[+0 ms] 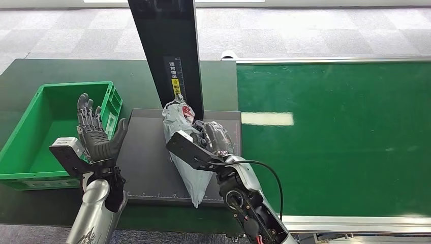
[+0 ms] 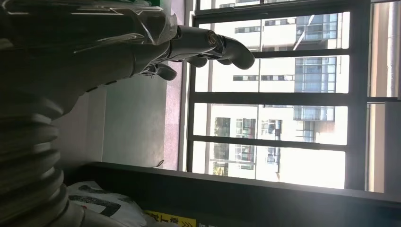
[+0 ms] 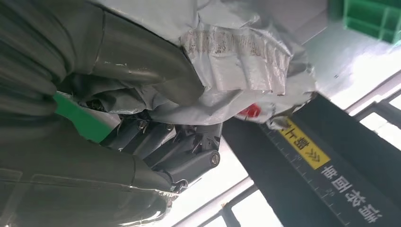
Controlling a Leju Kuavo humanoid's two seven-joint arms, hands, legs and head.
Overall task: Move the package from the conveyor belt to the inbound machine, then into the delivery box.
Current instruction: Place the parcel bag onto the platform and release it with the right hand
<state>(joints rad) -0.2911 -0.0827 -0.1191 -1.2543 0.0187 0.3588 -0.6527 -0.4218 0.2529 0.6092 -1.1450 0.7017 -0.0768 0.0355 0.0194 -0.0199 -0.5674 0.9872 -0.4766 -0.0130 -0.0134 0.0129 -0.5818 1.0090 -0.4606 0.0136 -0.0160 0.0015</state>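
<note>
A grey plastic mailer package (image 1: 184, 147) with a red mark near its top lies on the dark platform of the inbound machine (image 1: 147, 168), in front of its black post (image 1: 173, 56). My right hand (image 1: 213, 138) grips the package from its right side; in the right wrist view the fingers (image 3: 189, 156) and thumb close around the crumpled package (image 3: 236, 61). My left hand (image 1: 96, 133) is raised at the platform's left edge, fingers up and spread, holding nothing. In the left wrist view its fingers (image 2: 208, 45) point toward a window. The green delivery box (image 1: 30, 142) sits left of it.
The green conveyor belt (image 1: 345, 137) stretches to the right of the machine, bare, with a metal rail along its near edge. A dark green table carries the box and the machine. Grey carpet floor lies beyond.
</note>
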